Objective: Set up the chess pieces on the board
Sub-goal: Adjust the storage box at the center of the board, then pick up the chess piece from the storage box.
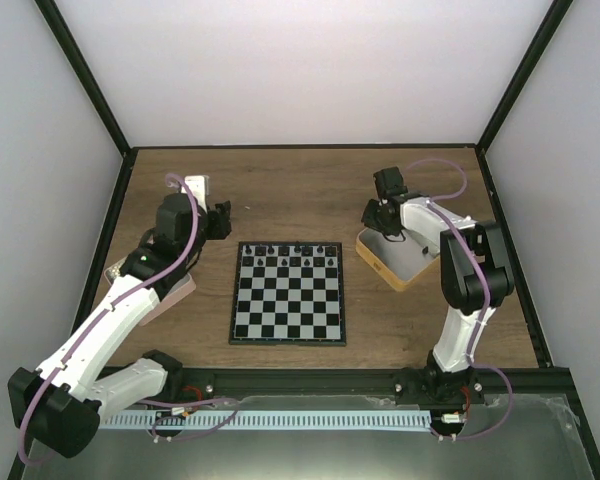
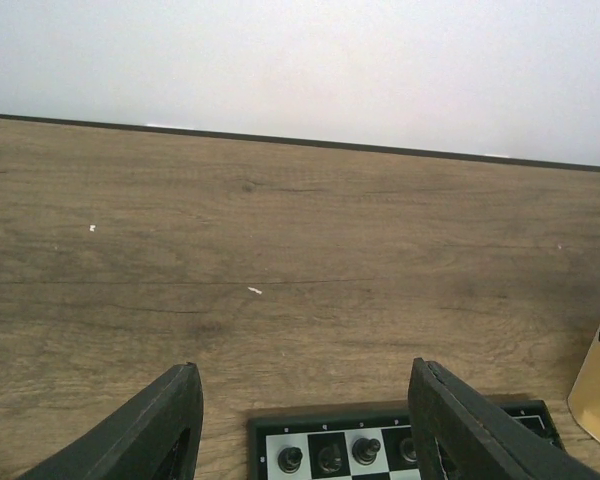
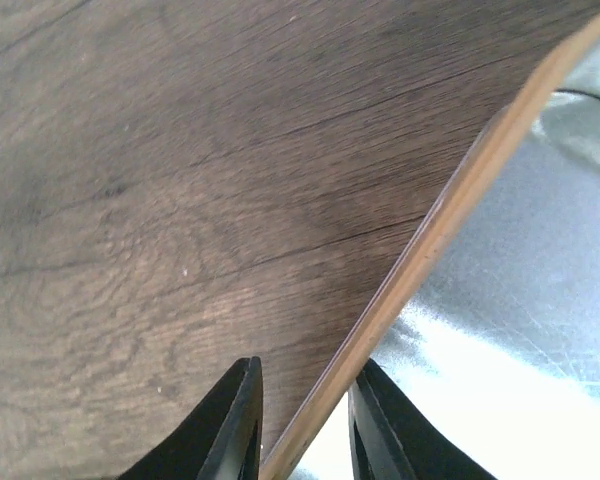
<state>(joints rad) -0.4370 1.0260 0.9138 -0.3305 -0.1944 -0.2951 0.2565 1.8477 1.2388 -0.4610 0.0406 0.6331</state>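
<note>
Top external: high over the near edge of the surface (image 1: 300,190), tilted down, wide; board (image 1: 288,292) central, tin (image 1: 380,265) at its 2 o'clock. Left wrist: low, near, facing the far wall (image 2: 300,60) past the left hand (image 2: 305,385); board (image 2: 325,418) edge at 6 o'clock, tin (image 2: 592,395) corner at 4 o'clock. Right wrist: very close, looking down past the right hand (image 3: 307,372) on the tin (image 3: 430,240) rim. Both share these with top.

Left arm leans out toward 1 o'clock, left gripper (image 2: 305,365) gaping wide. Right arm bends toward 10 o'clock, right gripper (image 3: 307,362) jaws pretty narrow.
</note>
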